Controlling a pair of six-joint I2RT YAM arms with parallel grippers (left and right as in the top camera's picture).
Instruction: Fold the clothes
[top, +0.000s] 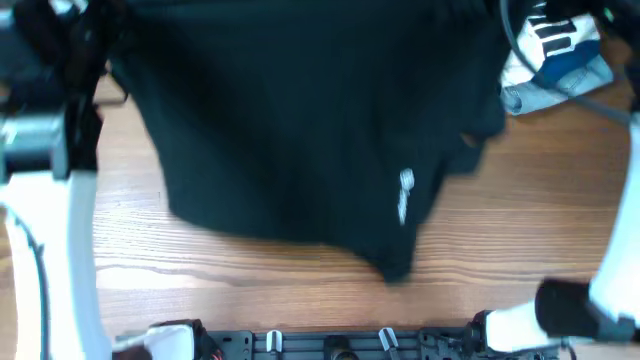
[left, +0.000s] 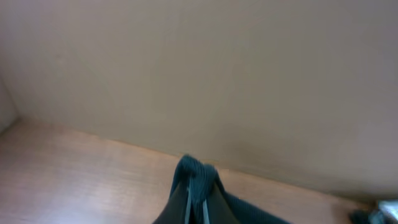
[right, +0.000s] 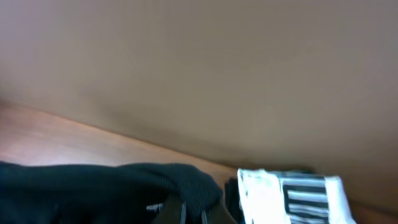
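You see your left gripper (left: 196, 210) at the bottom edge, closed on a bunched peak of the black garment (left: 194, 173). The wooden surface (left: 74, 177) lies below and a plain beige wall (left: 217, 68) stands behind.

No text can be read. A small white mark (top: 404, 195) sits on the black garment (top: 300, 120), right of centre in the overhead view, too blurred to make out.
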